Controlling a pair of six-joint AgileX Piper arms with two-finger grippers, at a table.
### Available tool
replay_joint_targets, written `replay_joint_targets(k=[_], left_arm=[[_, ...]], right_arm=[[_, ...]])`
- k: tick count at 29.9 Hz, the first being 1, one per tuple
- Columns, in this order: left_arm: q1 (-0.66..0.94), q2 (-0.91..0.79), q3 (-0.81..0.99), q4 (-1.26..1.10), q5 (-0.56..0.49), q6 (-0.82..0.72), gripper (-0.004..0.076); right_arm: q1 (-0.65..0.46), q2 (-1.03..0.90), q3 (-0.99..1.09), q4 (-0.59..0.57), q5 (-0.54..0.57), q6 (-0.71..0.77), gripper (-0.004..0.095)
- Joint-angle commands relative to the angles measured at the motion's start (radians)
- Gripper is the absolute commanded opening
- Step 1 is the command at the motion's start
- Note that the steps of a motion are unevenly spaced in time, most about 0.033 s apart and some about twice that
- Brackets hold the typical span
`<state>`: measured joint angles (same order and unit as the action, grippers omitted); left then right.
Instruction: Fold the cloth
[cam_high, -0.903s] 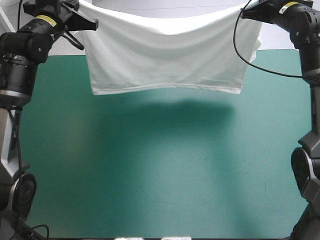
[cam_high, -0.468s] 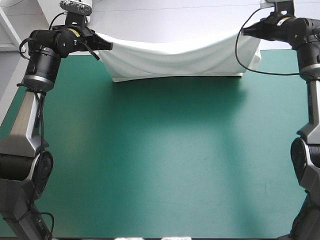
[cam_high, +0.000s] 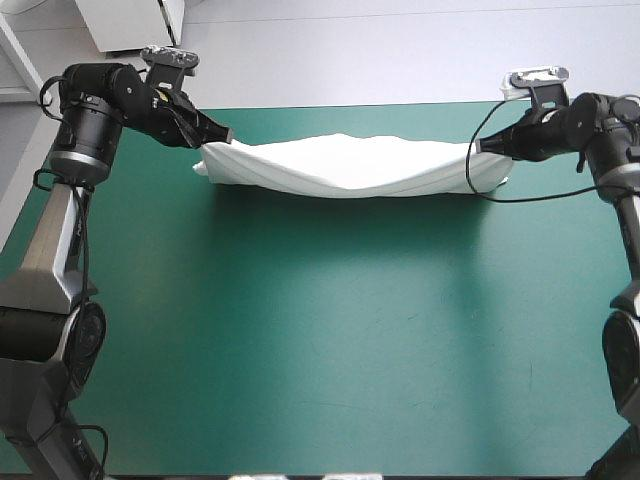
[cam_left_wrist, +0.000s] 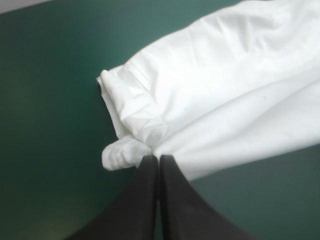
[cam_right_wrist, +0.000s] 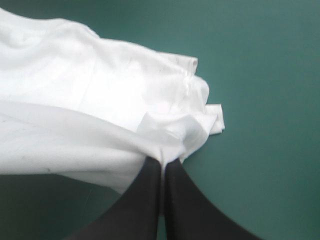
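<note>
My left gripper (cam_high: 226, 135) and right gripper (cam_high: 480, 147) each pinch one end of the T-shirt (cam_high: 350, 165) — it hangs stretched between them over the worktop (cam_high: 320, 330).

White T-shirt (cam_high: 355, 166), a long rumpled band across the table's far part

Your left arm (cam_high: 62, 225) reaches forward and bends inward at the wrist. Your left end effector (cam_high: 226, 134) points toward the middle and slightly down, its black fingers (cam_left_wrist: 145, 190) pressed into one arch, nipping the T-shirt (cam_high: 350, 165). Your right arm (cam_high: 622, 190) mirrors this pose. Your right end effector (cam_high: 478, 147) also points inward, pinched on the T-shirt's other end.
</note>
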<state>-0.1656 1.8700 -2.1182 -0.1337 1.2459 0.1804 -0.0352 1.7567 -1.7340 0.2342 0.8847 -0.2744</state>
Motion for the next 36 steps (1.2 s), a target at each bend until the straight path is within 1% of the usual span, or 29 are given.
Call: replay_joint_targets(k=[1, 6, 10, 13, 20, 26, 32, 33, 36], left_arm=[[-0.005, -0.072, 0.066, -0.062, 0.042, -0.041, -0.0009], [-0.005, -0.167, 0.318, -0.092, 0.042, -0.041, -0.0009], [-0.005, -0.272, 0.563, -0.097, 0.042, -0.039, -0.0009], [-0.005, -0.332, 0.703, -0.103, 0.042, -0.031, -0.0009], [-0.005, -0.459, 0.983, -0.121, -0.021, -0.001, -0.0009], [-0.005, -0.482, 1.118, -0.121, -0.052, 0.016, -0.0009], [-0.005, -0.482, 1.158, -0.112, -0.071, 0.025, -0.0009], [-0.005, -0.482, 1.158, -0.112, -0.071, 0.025, -0.0009], [-0.005, -0.482, 1.158, -0.076, -0.029, 0.025, -0.0007]], right_arm=[[-0.009, -0.139, 0.117, -0.013, -0.061, -0.014, -0.0017], [-0.009, -0.258, 0.359, -0.026, -0.078, -0.014, -0.0017], [-0.007, -0.330, 0.505, -0.026, -0.089, -0.013, -0.0017], [-0.005, -0.367, 0.601, -0.021, -0.086, -0.013, -0.0017], [0.000, -0.435, 0.795, -0.025, -0.079, -0.011, -0.0017], [0.049, -0.459, 0.893, -0.030, -0.050, -0.013, -0.0017], [0.071, -0.459, 0.935, -0.057, -0.025, -0.014, -0.0017], [0.071, -0.461, 0.935, -0.066, -0.021, -0.009, -0.0017], [0.071, -0.477, 0.935, -0.094, -0.007, 0.015, -0.0014]])
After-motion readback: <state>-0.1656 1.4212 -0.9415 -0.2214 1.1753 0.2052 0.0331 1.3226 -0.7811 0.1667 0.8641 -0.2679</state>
